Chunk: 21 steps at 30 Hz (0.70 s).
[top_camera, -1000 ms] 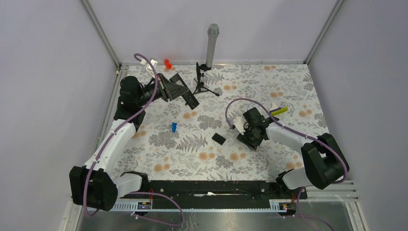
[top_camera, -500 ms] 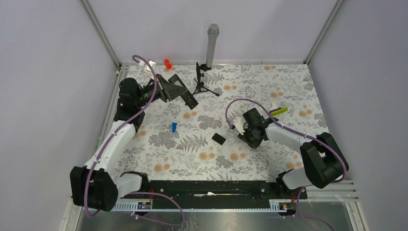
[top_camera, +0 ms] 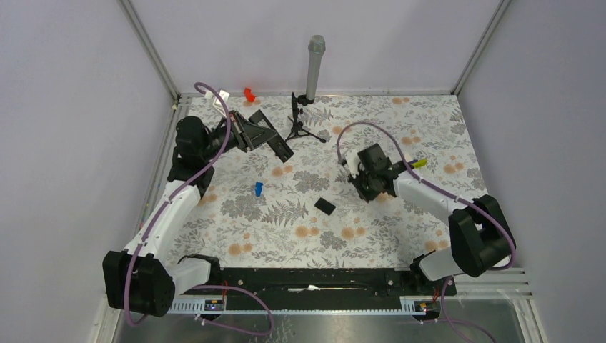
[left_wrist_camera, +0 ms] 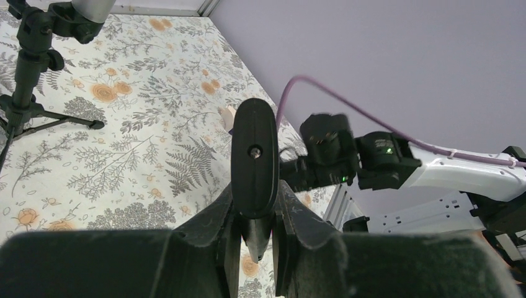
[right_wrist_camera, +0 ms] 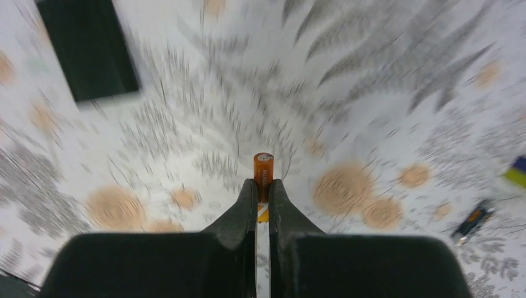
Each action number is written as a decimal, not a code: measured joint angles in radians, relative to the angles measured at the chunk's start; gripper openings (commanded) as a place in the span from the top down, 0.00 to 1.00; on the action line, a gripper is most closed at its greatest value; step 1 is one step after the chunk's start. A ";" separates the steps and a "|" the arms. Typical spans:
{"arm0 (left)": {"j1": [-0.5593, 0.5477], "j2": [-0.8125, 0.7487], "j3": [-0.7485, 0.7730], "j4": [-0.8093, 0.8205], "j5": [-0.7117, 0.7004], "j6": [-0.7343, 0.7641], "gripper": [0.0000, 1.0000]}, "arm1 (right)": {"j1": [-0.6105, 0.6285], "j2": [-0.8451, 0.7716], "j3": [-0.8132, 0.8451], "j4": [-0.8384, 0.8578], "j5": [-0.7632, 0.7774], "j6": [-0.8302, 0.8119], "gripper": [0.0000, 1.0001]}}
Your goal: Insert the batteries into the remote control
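We are pinching a battery [right_wrist_camera: 263, 169] between the tips of our right hand [right_wrist_camera: 263, 188]. The fingers are pressing together on its lower half, and its capped end is jutting out past them. The hand is hanging above the desk [top_camera: 443, 121], right of centre, and its wrist view is coming through blurred, so the fern print beneath is smearing. The cover [top_camera: 325, 206] is lying flat on the desk, off the remote, nearer our bases and to the left of that hand. Our left hand [left_wrist_camera: 255, 211] is clamping the remote [left_wrist_camera: 254, 152] around its middle at the far left, holding it clear of the desk with one end pointing towards the desk's middle. We cannot tell from these views which way the battery bay is facing, or whether anything is sitting in it. The two hands are sitting well apart. We are judging this to be the carry step, with one battery in hand and not yet seated. Next we are going to need to bring battery and remote together and line the cell's long axis up with the bay. Then we are going to need to mind its polarity and press it in gently while the left hand is bracing the remote.
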 measured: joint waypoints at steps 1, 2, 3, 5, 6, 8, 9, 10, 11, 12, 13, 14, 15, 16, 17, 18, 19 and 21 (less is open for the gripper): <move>0.000 0.002 0.000 0.000 0.000 -0.005 1.00 | 0.000 0.005 0.042 -0.002 0.002 0.038 1.00; -0.001 0.006 0.002 0.002 0.000 -0.014 1.00 | 0.000 0.008 0.087 0.002 0.006 0.076 1.00; -0.003 0.013 0.002 0.010 0.001 -0.029 1.00 | 0.000 0.009 0.135 0.002 0.010 0.114 1.00; -0.011 0.036 0.003 0.035 0.005 -0.069 1.00 | 0.000 0.006 0.232 0.008 0.016 0.197 1.00; -0.017 0.053 0.005 0.050 0.008 -0.093 1.00 | 0.000 0.001 0.269 0.015 0.014 0.233 1.00; -0.033 0.089 0.016 0.066 0.014 -0.143 1.00 | 0.000 -0.027 0.323 0.038 -0.009 0.306 1.00; -0.043 0.108 0.026 0.071 0.014 -0.171 1.00 | 0.000 -0.049 0.336 0.052 -0.022 0.338 1.00; -0.052 0.124 0.036 0.074 0.016 -0.198 1.00 | 0.000 -0.075 0.344 0.065 -0.040 0.368 1.00; -0.063 0.140 0.049 0.082 0.017 -0.231 1.00 | 0.000 -0.110 0.351 0.087 -0.066 0.404 1.00; -0.070 0.151 0.060 0.088 0.017 -0.257 1.00 | 0.000 -0.137 0.357 0.102 -0.091 0.435 1.00; -0.081 0.165 0.078 0.097 0.018 -0.292 1.00 | 0.000 -0.158 0.367 0.115 -0.113 0.461 1.00; -0.090 0.177 0.097 0.107 0.020 -0.321 1.00 | 0.000 -0.177 0.387 0.129 -0.145 0.494 1.00; -0.099 0.188 0.118 0.118 0.022 -0.348 1.00 | 0.000 -0.188 0.414 0.145 -0.174 0.525 1.00; -0.105 0.196 0.134 0.127 0.023 -0.367 1.00 | 0.001 -0.192 0.446 0.166 -0.204 0.555 1.00; -0.113 0.205 0.153 0.138 0.025 -0.386 1.00 | 0.001 -0.193 0.471 0.185 -0.226 0.579 1.00; -0.121 0.215 0.171 0.149 0.026 -0.403 1.00 | 0.001 -0.193 0.494 0.206 -0.246 0.599 1.00; -0.127 0.223 0.184 0.164 0.026 -0.417 1.00 | 0.002 -0.193 0.515 0.225 -0.266 0.620 1.00; -0.135 0.232 0.192 0.188 0.026 -0.441 1.00 | 0.008 -0.189 0.550 0.254 -0.299 0.647 1.00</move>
